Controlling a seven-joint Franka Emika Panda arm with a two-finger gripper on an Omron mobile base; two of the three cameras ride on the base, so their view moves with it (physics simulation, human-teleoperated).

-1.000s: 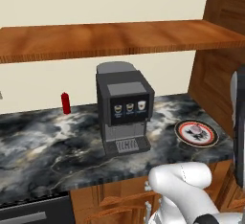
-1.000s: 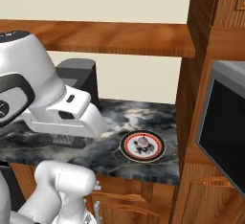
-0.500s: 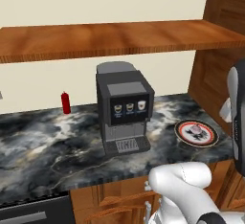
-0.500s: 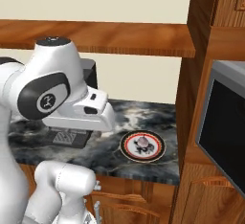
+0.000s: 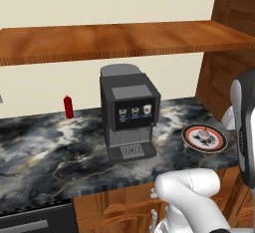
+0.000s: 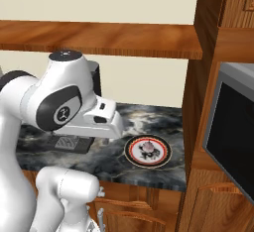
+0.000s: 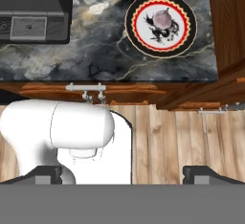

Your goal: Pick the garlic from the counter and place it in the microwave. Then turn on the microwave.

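Looking down through the hand view, you see the two dark fingertips (image 7: 45, 174) at the bottom corners of the frame, far apart with only the robot's white base and floor between them, so the gripper (image 7: 125, 175) stands released and grasps nothing. Above them in that frame lies the wooden floor (image 7: 167, 137), then the cabinet fronts (image 7: 143, 94) with a pale bar handle.

Past the cabinets you meet the counter (image 7: 95, 41), dark marble with white veins, running across the upper part of the hand view. On it, at the upper right of centre, sits a red-rimmed plate (image 7: 161, 24), and the garlic (image 7: 162, 18) rests on the plate's middle, a small pinkish bulb. In the right base view you find the same garlic (image 6: 148, 148) on the plate (image 6: 147, 151) at the centre of the frame, near the counter's front edge (image 6: 149, 176); in the left base view the plate (image 5: 203, 137) lies at the right, partly behind the arm.

To the plate's left in the left base view stands the black-and-grey coffee machine (image 5: 129, 111), and further left, by the wall, a small red bottle (image 5: 68, 107). Above them runs the wooden shelf (image 5: 114, 40).

At the right edge of the right base view you see the microwave (image 6: 232, 137), its black glass door open, set into the wooden cabinetry.
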